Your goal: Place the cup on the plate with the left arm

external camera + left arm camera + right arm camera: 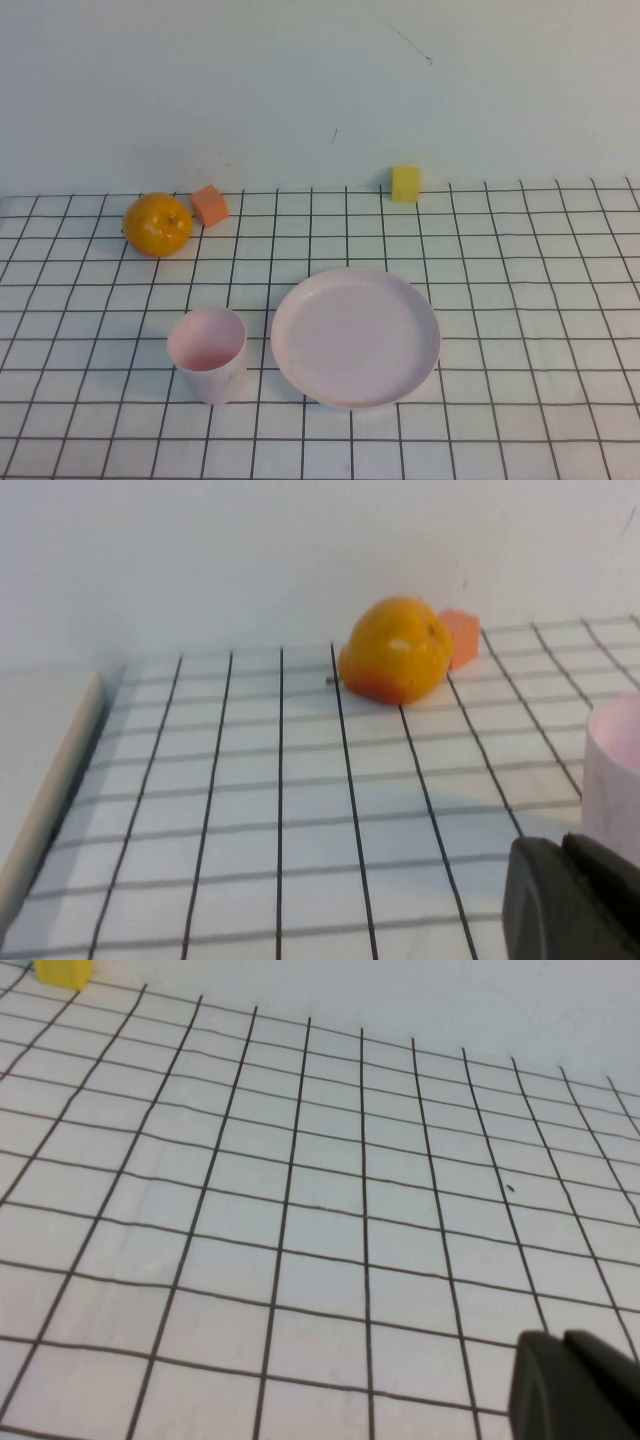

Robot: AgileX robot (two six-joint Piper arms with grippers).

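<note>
- The left gripper [575,900] shows only as a black tip at the corner of the left wrist view, high over the gridded white table cloth [300,800]; it is not seen in the high view.
- The right gripper [575,1385] shows the same way in the right wrist view, a black tip above bare grid squares, and it holds nothing that can be seen.
- The small pale pink plastic cup [207,353] stands upright on the cloth, near the front of the table on the robot's left side. In the left wrist view its pink wall [615,765] rises just beside the left gripper tip; they do not touch.
- The round pale pink plastic plate [355,336] lies flat just to the right of the cup, with a narrow gap between them.
- Farther back on the left, a round orange fruit [157,224] rests on the cloth, and a small orange-red cube [209,204] sits just beside it, on its right.
- Farthest back, right of the centre, a small yellow cube [405,184] stands at the edge of the cloth, well apart from the plate.
</note>
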